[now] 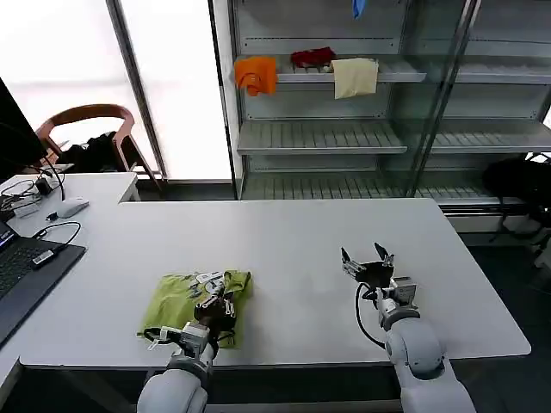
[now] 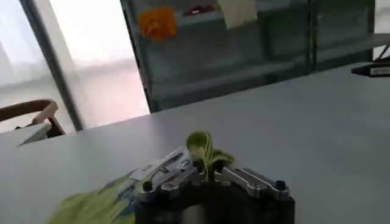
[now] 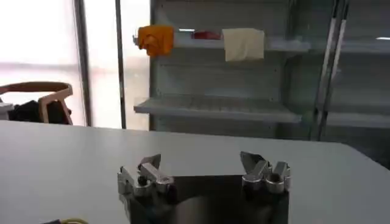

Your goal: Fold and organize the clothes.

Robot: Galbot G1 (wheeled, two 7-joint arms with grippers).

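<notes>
The clothes, a lime-green T-shirt (image 1: 185, 303), lie folded on the white table (image 1: 284, 249) near its front edge, left of centre. My left gripper (image 1: 215, 301) sits on the shirt's right part, shut on a pinched fold of green fabric (image 2: 207, 153) that sticks up between its fingers. A white print (image 2: 163, 165) lies beside that fold. My right gripper (image 1: 368, 262) hovers low over bare table toward the right, open, fingers (image 3: 150, 167) spread wide with nothing between them.
A laptop (image 1: 21, 275), cables and a mouse (image 1: 71, 206) crowd the table's left end. Behind the table stands a shelf rack (image 1: 379, 138) holding orange (image 1: 256, 74), red (image 1: 312, 57) and cream (image 1: 354, 77) cloths. A chair (image 1: 90, 138) stands back left.
</notes>
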